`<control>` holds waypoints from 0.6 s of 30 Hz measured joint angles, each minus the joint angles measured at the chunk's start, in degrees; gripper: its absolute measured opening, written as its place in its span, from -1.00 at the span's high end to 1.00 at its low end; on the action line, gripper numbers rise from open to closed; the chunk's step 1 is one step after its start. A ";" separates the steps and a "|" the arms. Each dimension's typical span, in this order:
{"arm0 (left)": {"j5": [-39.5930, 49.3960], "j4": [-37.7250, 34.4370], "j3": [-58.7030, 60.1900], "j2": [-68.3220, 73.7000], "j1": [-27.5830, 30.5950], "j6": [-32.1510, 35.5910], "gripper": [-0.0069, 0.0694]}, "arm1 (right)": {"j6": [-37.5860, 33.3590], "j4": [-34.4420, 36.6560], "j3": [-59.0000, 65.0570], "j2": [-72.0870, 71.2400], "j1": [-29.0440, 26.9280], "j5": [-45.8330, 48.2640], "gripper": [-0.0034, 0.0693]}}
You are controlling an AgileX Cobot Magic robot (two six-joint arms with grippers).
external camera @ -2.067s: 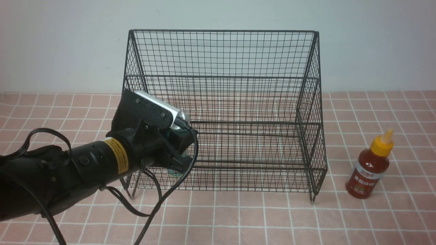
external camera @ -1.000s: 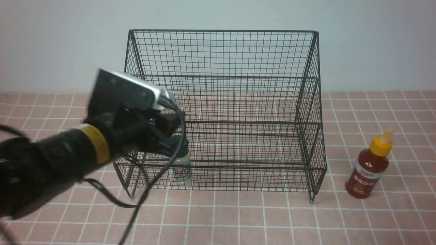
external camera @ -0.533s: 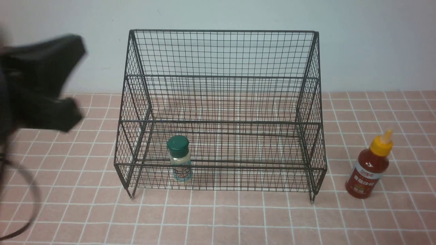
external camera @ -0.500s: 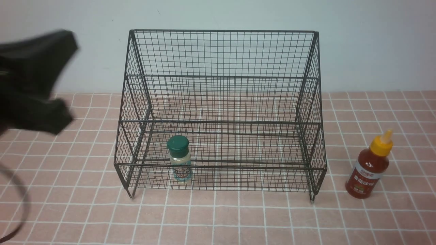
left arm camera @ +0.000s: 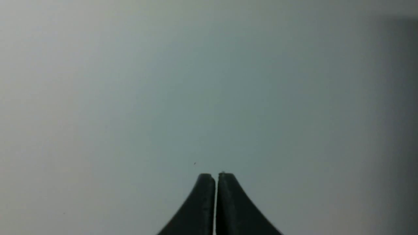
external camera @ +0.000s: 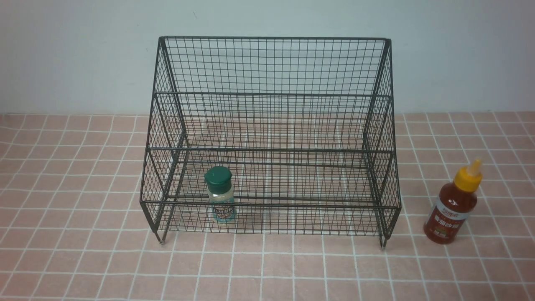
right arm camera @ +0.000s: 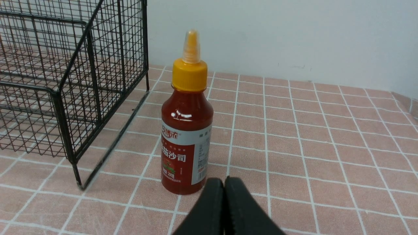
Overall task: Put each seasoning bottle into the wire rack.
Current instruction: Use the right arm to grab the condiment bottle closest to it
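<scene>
The black wire rack (external camera: 271,96) stands mid-table against the wall. Upright on its lowest tier, left of centre, is the short clear shaker jar (external camera: 220,196) with a dark green cap. The red sauce bottle (external camera: 453,207) with its yellow nozzle cap stands on the tiles to the right of the rack, outside it. In the right wrist view the red sauce bottle (right arm camera: 186,130) rises just beyond my right gripper (right arm camera: 224,179), which is shut and empty. My left gripper (left arm camera: 216,174) is shut with nothing in it, facing only a blank wall. Neither arm shows in the front view.
A pink tiled tabletop (external camera: 83,251) spreads around the rack, with a pale wall behind. The rack's right side and corner foot (right arm camera: 76,182) stand close to the sauce bottle in the right wrist view.
My left arm let go of the shaker jar on the lower tier, drew back up and to the left, left the front view, and its gripper shut. The sauce bottle has not moved.
</scene>
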 joint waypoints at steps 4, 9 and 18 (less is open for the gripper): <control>0.02 -0.04 0.00 -3.74 0.00 -6.94 0.84 | 0.00 0.00 0.00 0.00 0.00 0.00 0.93; 3.33 -7.24 0.00 -6.78 0.00 -2.55 0.84 | 0.00 0.00 0.00 0.00 0.00 0.00 0.93; 33.20 -63.14 0.13 -12.22 0.00 56.45 0.84 | 0.00 0.00 0.00 0.00 0.00 0.00 0.93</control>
